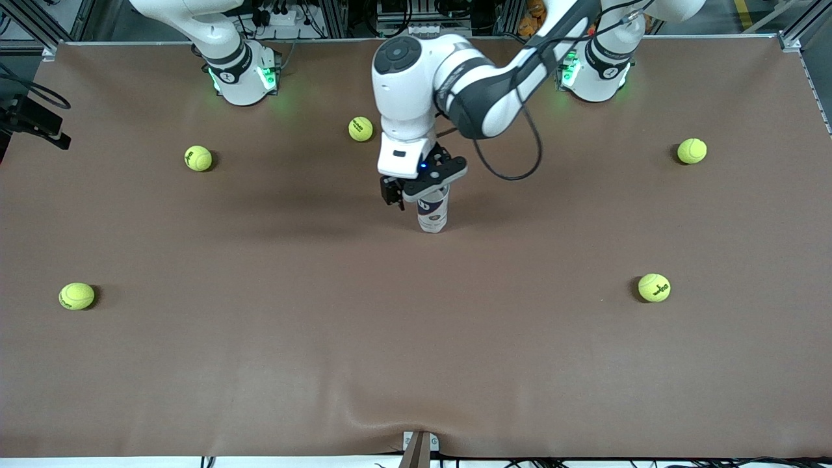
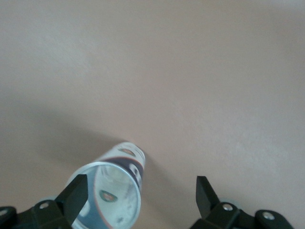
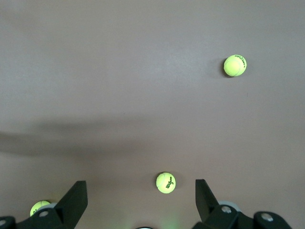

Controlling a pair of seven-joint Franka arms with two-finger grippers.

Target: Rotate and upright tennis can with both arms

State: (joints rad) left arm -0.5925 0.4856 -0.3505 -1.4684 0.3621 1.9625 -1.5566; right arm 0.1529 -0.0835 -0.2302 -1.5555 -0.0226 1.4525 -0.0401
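The tennis can (image 1: 433, 213) stands upright on the brown table (image 1: 416, 338) near its middle, a clear tube with a navy and white label. My left gripper (image 1: 419, 192) hangs right over the can's top with its jaws open. In the left wrist view the can's open rim (image 2: 112, 191) sits between the fingers, close against one finger (image 2: 76, 195) and well apart from the other; the left gripper (image 2: 140, 186) does not clasp it. My right gripper (image 3: 140, 187) is open and empty, held high over the table; it is at the left edge of the front view.
Several yellow-green tennis balls lie scattered: one (image 1: 361, 129) near the robots' bases, one (image 1: 198, 158) and one (image 1: 77, 296) toward the right arm's end, one (image 1: 691, 151) and one (image 1: 654, 287) toward the left arm's end. The right wrist view shows three balls, one (image 3: 166, 182) between its fingers.
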